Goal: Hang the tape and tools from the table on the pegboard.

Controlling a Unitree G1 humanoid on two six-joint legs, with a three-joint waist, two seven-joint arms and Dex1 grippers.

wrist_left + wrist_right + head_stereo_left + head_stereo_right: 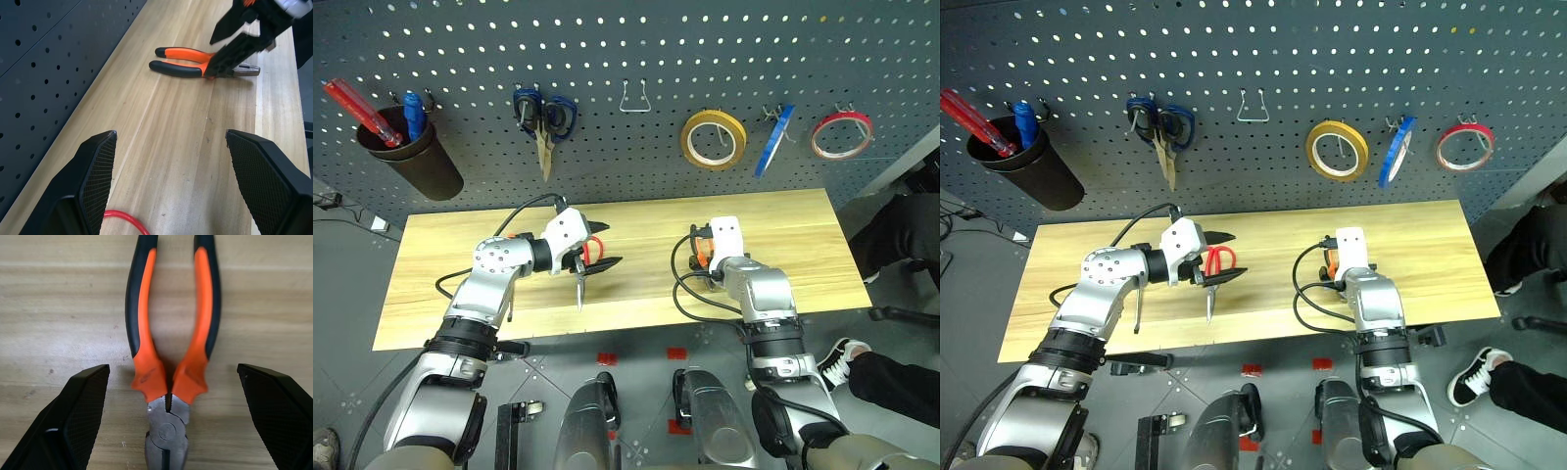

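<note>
With my right pincer (171, 431) hanging spread over the pliers (168, 357), the step in hand is, in my judgement, the pickup of that tool. It grips nothing; its fingers (73, 421) stand either side of the orange-and-black handles, apart from them, and the pliers lie flat on the tabletop (783, 235) with their steel nose toward my wrist.

My left pincer (595, 250) is likewise spread and holds nothing. It hovers well above the red-handled scissors (1217, 269), which lie on the tabletop with blades pointing toward the near edge.

The blue tape (773, 140) already hangs on the pegboard (656, 39), between a yellow roll (713, 138) and a red roll (841, 134). Blue-handled scissors (544, 117) hang further left, and a bare hook (634, 98) stands between them and the yellow roll. I cannot find the screwdriver on the tabletop.

Recommendations for a sound grasp:
- Lower squarely, keeping the handles centred between the fingers.
- Close across both handles near the orange shoulders, so the heavy nose does not swing the tool on lifting.
- Leave the handle loop free for a hook.

Risk noted: closing on one handle only would let the pliers pivot open.
</note>
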